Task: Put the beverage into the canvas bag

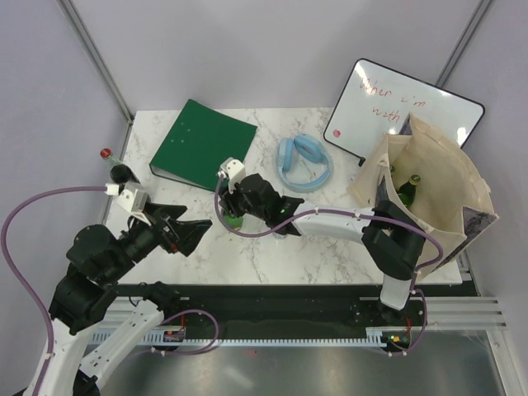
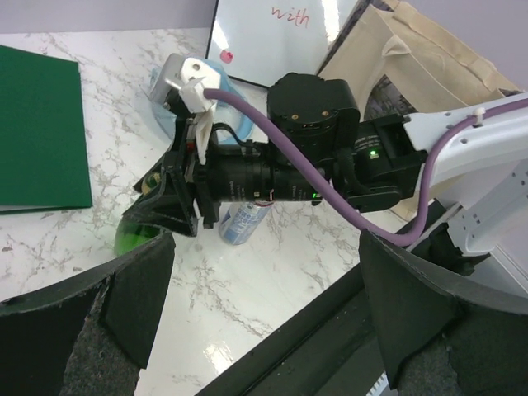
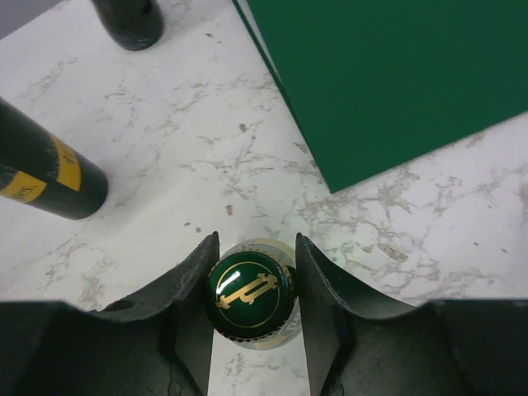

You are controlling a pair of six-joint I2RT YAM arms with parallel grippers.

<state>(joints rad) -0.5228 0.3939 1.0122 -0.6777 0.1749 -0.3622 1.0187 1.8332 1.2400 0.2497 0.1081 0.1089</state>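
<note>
A green glass bottle (image 1: 235, 221) stands upright on the white marble table (image 1: 330, 257), near the middle and just in front of the near corner of a green binder (image 1: 202, 144). From the right wrist view, its green cap with a gold emblem (image 3: 250, 295) sits between the right jaws, which press against it on both sides. The canvas bag (image 1: 466, 186) stands open at the table's right end, well apart from this bottle, with green bottles (image 1: 409, 191) already inside. A whiteboard (image 1: 404, 103) with red writing leans behind the bag. A pale blue looped item (image 1: 304, 163) lies between the binder and the bag. A dark bottle with a red cap (image 1: 115, 169) stands at the table's left edge. The left jaws hang wide apart and empty above the near left part of the table, pointing toward the green bottle.
</note>
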